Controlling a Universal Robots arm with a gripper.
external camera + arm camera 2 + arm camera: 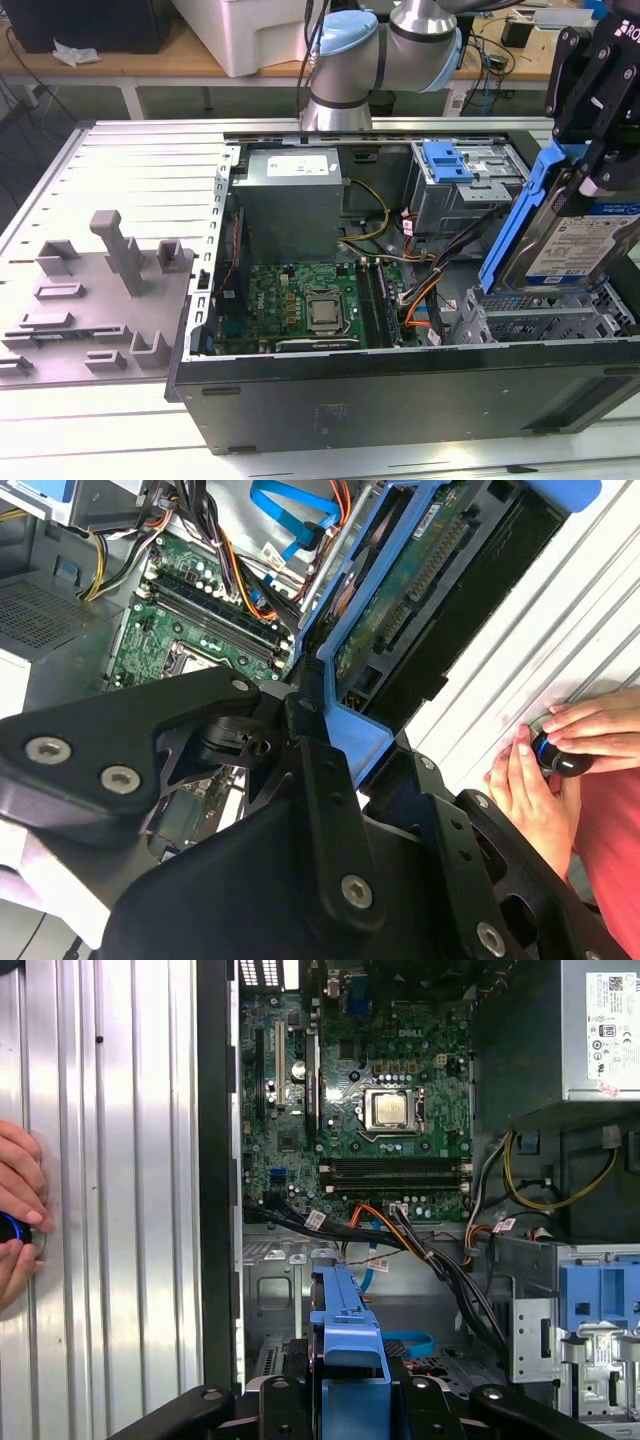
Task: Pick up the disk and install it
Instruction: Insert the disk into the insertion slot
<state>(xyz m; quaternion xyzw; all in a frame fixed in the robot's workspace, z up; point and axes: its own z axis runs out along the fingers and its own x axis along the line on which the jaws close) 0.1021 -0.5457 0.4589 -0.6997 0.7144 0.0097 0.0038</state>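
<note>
Exterior view: I find the gripper (590,172) clamped on the disk (572,238), held tilted over the grey drive cage (540,320). Pick-up is done; I judge seating not yet done.

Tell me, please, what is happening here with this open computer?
A robot arm is fitting a drive into an open computer case. Its gripper is shut on the disk. The disk hangs steeply tilted over the grey drive cage at the exterior view's right and is not yet seated in it. Beside the case, a person's hand rests around a small round device on the ribbed metal table.
</note>
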